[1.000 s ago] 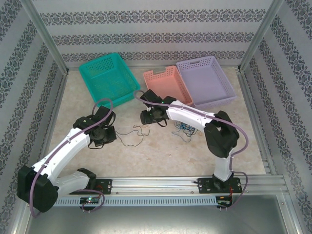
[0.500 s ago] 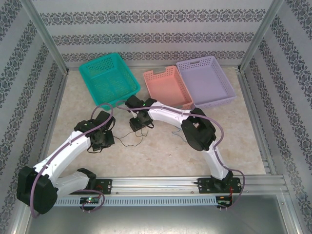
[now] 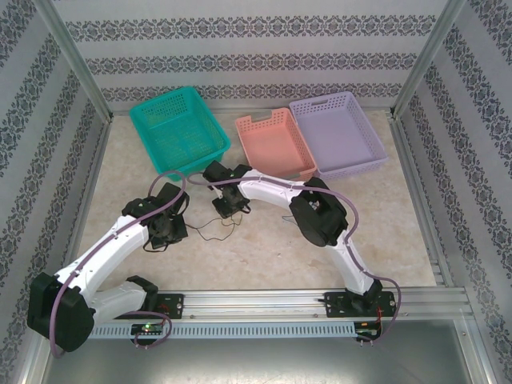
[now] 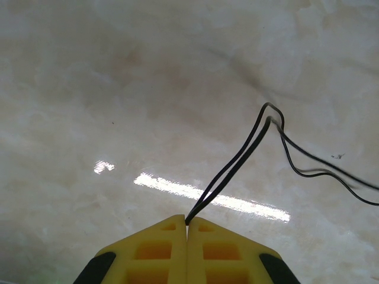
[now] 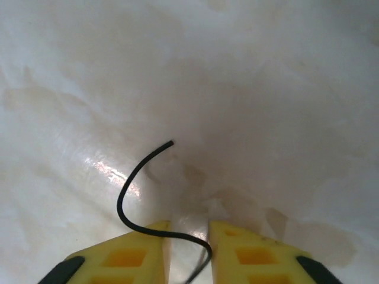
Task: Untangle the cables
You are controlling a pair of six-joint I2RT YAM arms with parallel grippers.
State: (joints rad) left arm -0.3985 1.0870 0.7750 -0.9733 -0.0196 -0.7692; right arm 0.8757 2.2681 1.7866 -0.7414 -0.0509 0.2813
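Thin black cable (image 4: 237, 165) lies in loose curves on the pale marbled tabletop (image 3: 264, 256), between the two arms. The yellow left fingers (image 4: 151, 251) are pressed together and pinch a doubled loop of this cable. The yellow right fingers (image 5: 127, 257) stand with a narrow gap, low over the tabletop, and a curved black cable end (image 5: 127, 183) passes through that gap, not clamped.
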